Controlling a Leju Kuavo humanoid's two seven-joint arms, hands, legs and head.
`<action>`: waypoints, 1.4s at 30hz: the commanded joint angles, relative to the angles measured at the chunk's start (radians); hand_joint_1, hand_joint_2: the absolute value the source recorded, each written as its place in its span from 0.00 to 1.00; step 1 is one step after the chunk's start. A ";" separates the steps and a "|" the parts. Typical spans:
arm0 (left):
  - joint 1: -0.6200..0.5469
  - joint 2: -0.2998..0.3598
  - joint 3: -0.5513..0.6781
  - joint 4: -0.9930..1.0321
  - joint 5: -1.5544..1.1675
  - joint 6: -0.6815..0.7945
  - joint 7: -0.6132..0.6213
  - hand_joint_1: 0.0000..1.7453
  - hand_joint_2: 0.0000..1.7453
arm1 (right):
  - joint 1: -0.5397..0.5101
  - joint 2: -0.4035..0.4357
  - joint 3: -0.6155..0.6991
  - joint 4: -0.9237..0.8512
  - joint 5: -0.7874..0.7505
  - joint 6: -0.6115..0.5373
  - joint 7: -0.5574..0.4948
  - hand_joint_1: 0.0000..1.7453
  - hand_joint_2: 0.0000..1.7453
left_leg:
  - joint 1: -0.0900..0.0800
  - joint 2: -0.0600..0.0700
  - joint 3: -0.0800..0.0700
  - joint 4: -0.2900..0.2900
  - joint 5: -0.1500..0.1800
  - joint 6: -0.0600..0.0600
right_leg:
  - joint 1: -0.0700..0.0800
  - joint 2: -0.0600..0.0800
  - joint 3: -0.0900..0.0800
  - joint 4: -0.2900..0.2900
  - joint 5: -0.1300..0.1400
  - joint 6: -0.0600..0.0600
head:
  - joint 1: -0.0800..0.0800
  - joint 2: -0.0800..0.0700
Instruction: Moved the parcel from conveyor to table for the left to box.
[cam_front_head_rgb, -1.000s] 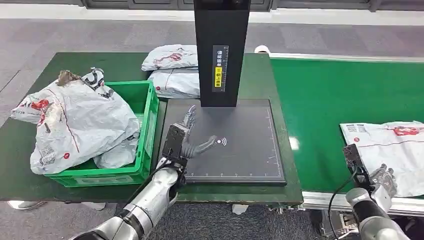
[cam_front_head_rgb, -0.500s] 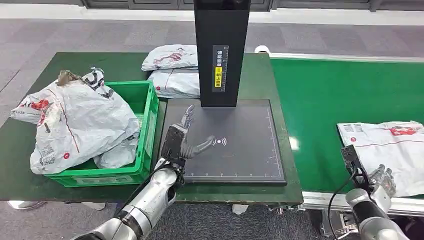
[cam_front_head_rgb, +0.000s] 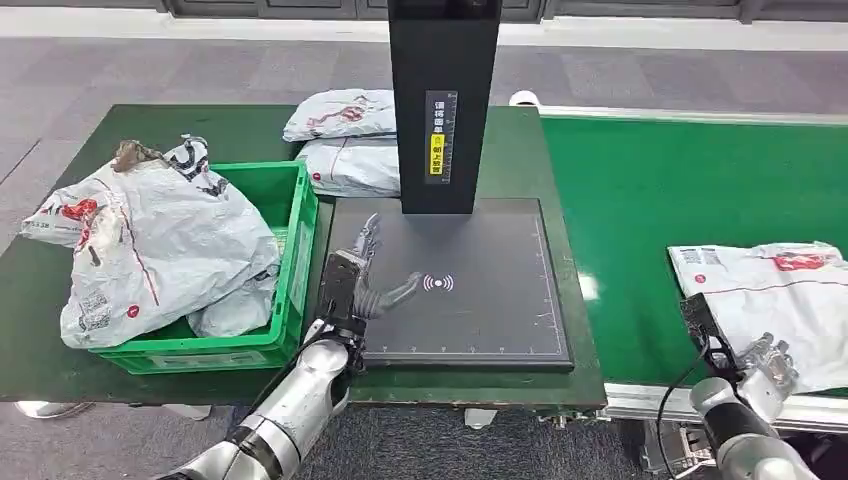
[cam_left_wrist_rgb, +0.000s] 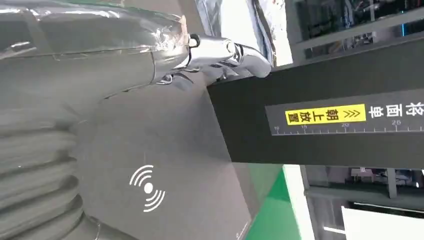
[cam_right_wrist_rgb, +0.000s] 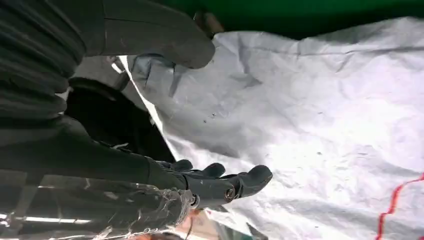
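**Parcel at the belt's near right edge, right hand spread beside it**

The grey plastic mailer parcel (cam_front_head_rgb: 775, 300) with red print lies flat on the green conveyor belt (cam_front_head_rgb: 660, 200) at the right of the frame. Its right side runs off the picture's right border and its near edge reaches the belt's silver front rail. The right hand (cam_front_head_rgb: 765, 362) sits at the lower right, at that near edge, fingers apart and holding nothing. In the right wrist view the thumb and the dark fingers (cam_right_wrist_rgb: 235, 182) stand spread on either side of the parcel's (cam_right_wrist_rgb: 310, 125) crumpled surface; contact cannot be told.

Left of the parcel the belt is bare green up to the dark green table (cam_front_head_rgb: 250, 130). At centre frame a black square scanner pad (cam_front_head_rgb: 480, 300) lies on the table, its right edge close to the table's right edge, with a black upright column (cam_front_head_rgb: 443, 100) standing at its far side. The left hand (cam_front_head_rgb: 362, 280) hovers over the pad's left border, fingers spread wide and empty.

At the left a green plastic crate (cam_front_head_rgb: 295, 260) stands just beside the pad's left edge, heaped with grey mailer bags (cam_front_head_rgb: 160, 240) that spill over its left wall. Two more grey bags (cam_front_head_rgb: 345, 140) lie stacked at the table's far edge, beside the column.
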 joint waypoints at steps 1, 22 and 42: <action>-0.024 0.026 0.047 0.025 0.009 -0.021 0.015 0.00 1.00 | 0.009 0.020 0.073 0.066 0.055 0.115 0.079 1.00 1.00 | 0.001 0.003 0.003 -0.001 -0.001 -0.001 | 0.001 0.001 0.003 -0.002 0.000 -0.002 | 0.000 0.000; 0.022 0.042 0.093 -0.049 0.058 -0.052 0.047 0.00 1.00 | 0.003 0.117 -0.067 -0.002 -0.037 -0.012 -0.295 1.00 1.00 | 0.002 0.005 0.003 -0.002 -0.001 -0.001 | 0.003 0.002 0.002 -0.002 0.000 -0.002 | 0.000 0.000; -0.059 0.061 0.132 -0.046 -0.031 0.065 -0.015 0.00 1.00 | 0.034 0.387 0.649 -0.704 -0.367 0.147 -0.716 1.00 1.00 | 0.004 0.009 -0.001 0.000 -0.001 -0.007 | 0.005 0.007 -0.007 0.006 -0.002 -0.008 | 0.000 0.000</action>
